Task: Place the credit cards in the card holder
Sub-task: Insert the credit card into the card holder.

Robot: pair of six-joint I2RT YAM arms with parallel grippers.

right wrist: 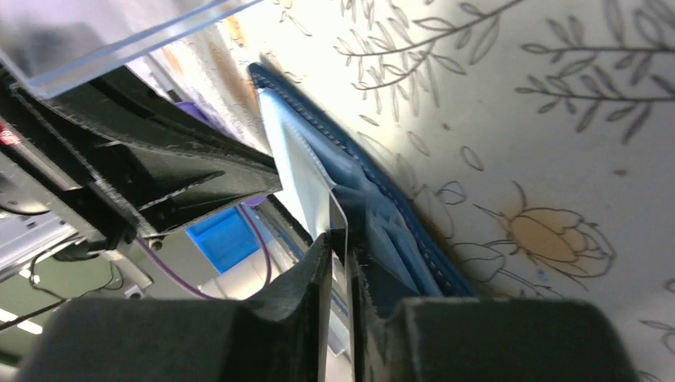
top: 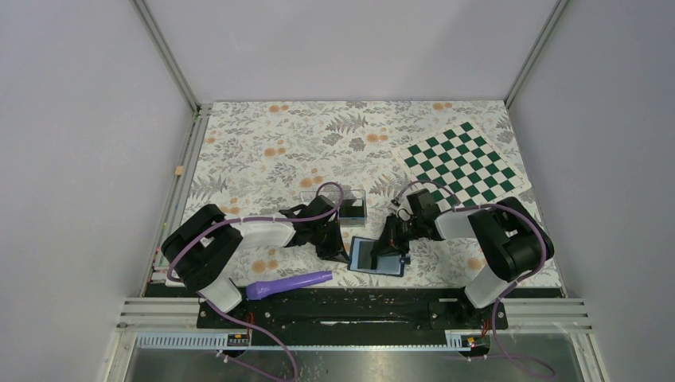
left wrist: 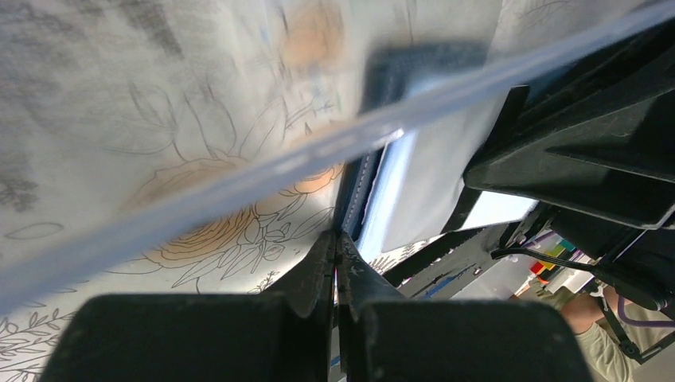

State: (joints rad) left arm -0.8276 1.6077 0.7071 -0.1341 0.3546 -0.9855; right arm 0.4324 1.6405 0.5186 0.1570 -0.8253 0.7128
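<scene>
A floral tablecloth (top: 263,135) covers the table, with a green checkered mat (top: 462,163) at 2 o'clock. The open card holder (top: 388,267) lies at 6 o'clock, near the arm bases. The left gripper (top: 341,248), fingers pressed together, pinches its navy edge from 9 o'clock. The right gripper (top: 390,248) nips a thin credit card (right wrist: 306,171) edge-on over the light blue pockets. Another dark card (top: 353,210) sits in the clear box (top: 318,196) at 11 o'clock of the holder.

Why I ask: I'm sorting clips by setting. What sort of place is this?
Probably a robot test cell, not a home: grey panels on an aluminium frame enclose the workspace, the left arm and right arm are bolted along its near edge, and a checkered mat lies on a floral cloth.
</scene>
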